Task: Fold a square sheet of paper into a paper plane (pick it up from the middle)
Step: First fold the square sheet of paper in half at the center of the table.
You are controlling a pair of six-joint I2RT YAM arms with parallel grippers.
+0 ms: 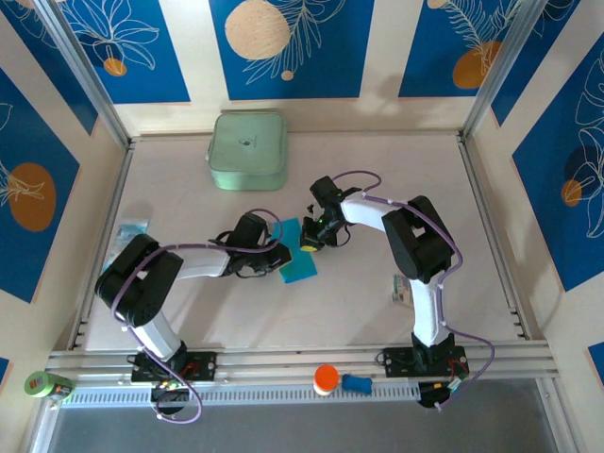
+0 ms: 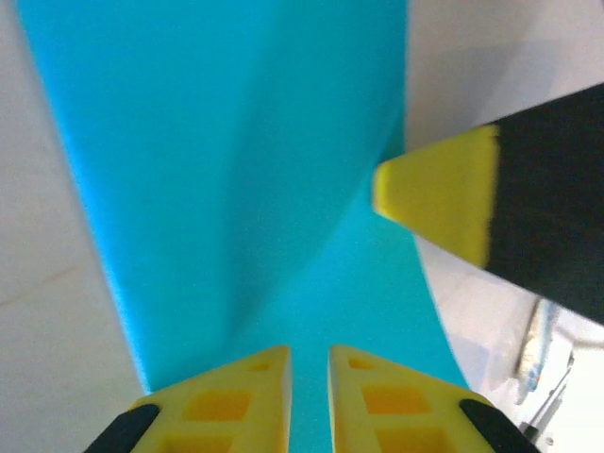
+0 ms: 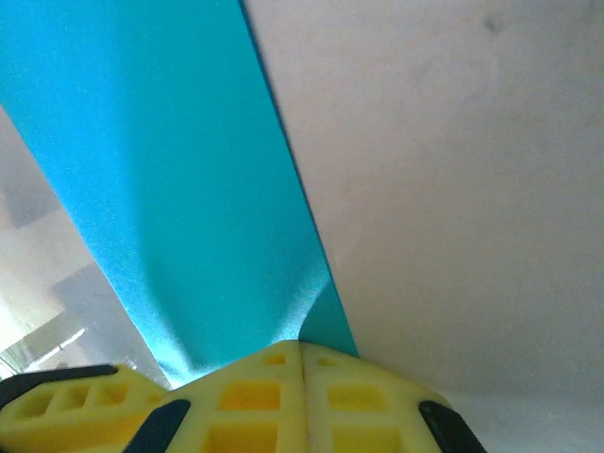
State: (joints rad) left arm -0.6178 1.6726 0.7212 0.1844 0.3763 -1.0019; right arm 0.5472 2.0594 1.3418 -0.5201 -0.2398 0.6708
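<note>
While the overhead view is too small to show any crease, it does place the square sheet of paper (image 1: 298, 255) mid-counter (image 1: 377, 160), well short of the pale green box (image 1: 247, 151). The left tool (image 1: 279, 255) is at its near-left side and the right tool (image 1: 314, 236) at its far-right edge.

From the left wrist, the left tool (image 2: 309, 363) has its jaws drawn narrow. The sheet (image 2: 236, 189) lies under the fingertips and shows through the slim gap, not pinched. One yellow fingertip (image 2: 439, 193) of the right tool touches the sheet's far edge.

From the right wrist, the right tool (image 3: 302, 363) is fully closed on the edge of the sheet (image 3: 160, 170), and the paper puckers where it enters the seam.

The step looks like pressing down a fold already made in the sheet. Done well, the right pinch stays firm and still while the left tool slides along the sheet (never tugging, since thin paper tears). The edges should stay lined up while the fold is pressed flat against the counter.
</note>
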